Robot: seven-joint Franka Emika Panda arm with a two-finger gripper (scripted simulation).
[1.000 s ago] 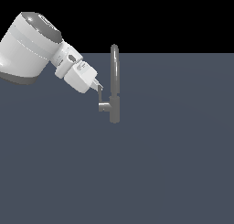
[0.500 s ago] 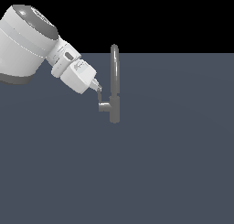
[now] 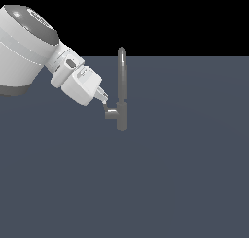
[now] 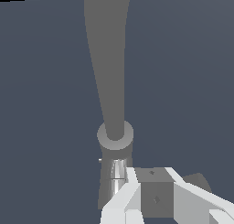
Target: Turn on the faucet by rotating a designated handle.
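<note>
A white Franka Panda arm (image 3: 29, 47) fills the upper corner on the exterior view's left, the nearest thing to the camera, its wrist angled down and toward the exterior view's right. At its tip the gripper (image 3: 104, 99) reaches the faucet's short side stub (image 3: 112, 114), the pale fingertips sitting at the stub's outer end.

Seen from the wrist, two white fingers (image 4: 125, 200) stand apart with a grey block-like piece (image 4: 155, 193) between them, which appears to be the handle; a second grey piece (image 4: 199, 182) shows just past the far finger. Whether the fingers press on the block or merely bracket it cannot be told from either view. Just beyond the fingers a shiny cylindrical section (image 4: 117, 173) joins the faucet's thicker base (image 4: 115, 137).

The faucet (image 3: 121, 89) stands upright on a flat slate-grey surface (image 3: 170, 174), near the middle of the exterior view and slightly toward its left. Its tall narrow spout (image 3: 122, 72) rises from the thicker cylindrical base (image 3: 121, 116) to a rounded top that crosses the line where the grey surface meets the black background (image 3: 170, 18). In the wrist view the spout (image 4: 108, 58) stretches away from the base and widens toward the frame's edge.
</note>
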